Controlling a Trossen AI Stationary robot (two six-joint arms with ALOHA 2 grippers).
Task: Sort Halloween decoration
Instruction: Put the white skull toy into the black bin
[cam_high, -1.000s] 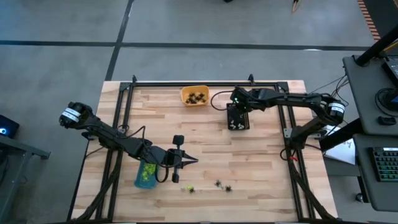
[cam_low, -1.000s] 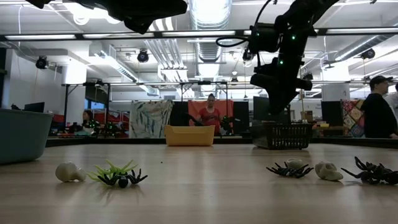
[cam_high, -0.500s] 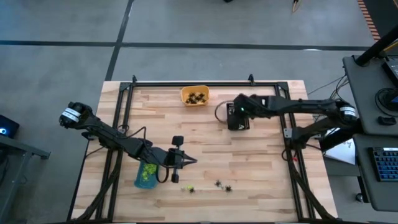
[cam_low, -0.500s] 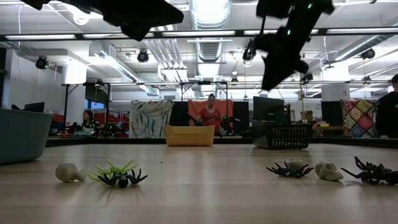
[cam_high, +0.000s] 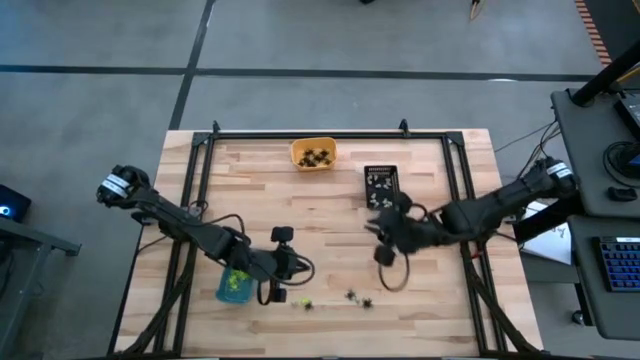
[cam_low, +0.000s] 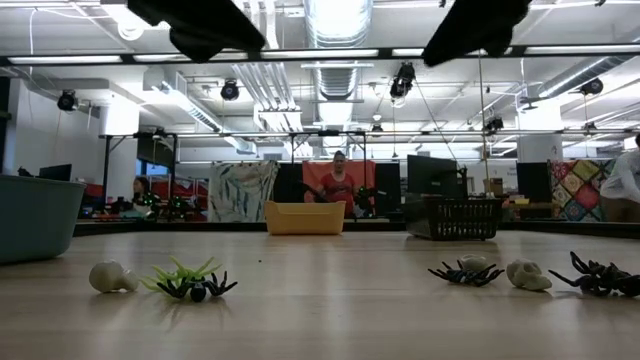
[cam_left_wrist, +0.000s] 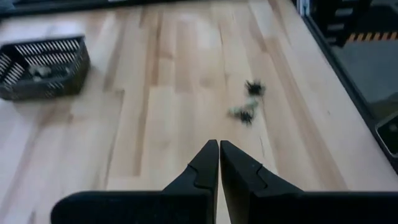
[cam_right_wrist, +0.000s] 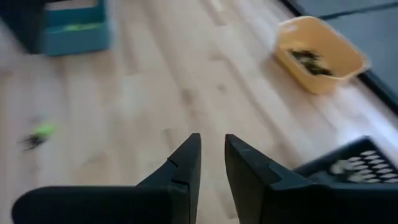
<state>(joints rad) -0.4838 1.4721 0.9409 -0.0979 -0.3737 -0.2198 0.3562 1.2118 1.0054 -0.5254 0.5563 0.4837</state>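
overhead, the wooden table (cam_high: 330, 230) carries a blue tray (cam_high: 232, 284), an orange tray (cam_high: 313, 154) and a black tray (cam_high: 381, 183), with loose trinkets (cam_high: 355, 297) lying near the blue tray. just beside the blue tray the left gripper (cam_high: 288, 266) hangs with fingers pressed together on nothing. between the black tray and the trinkets the right gripper (cam_high: 383, 226) hangs, fingers narrowly parted, empty.

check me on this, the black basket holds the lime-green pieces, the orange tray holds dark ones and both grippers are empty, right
Not quite. In the high view the black basket holds whitish pieces; the lime-green ones sit in the blue tray. The rest stands: the orange tray holds dark pieces, and the wrist views show nothing in the left gripper or the right gripper.
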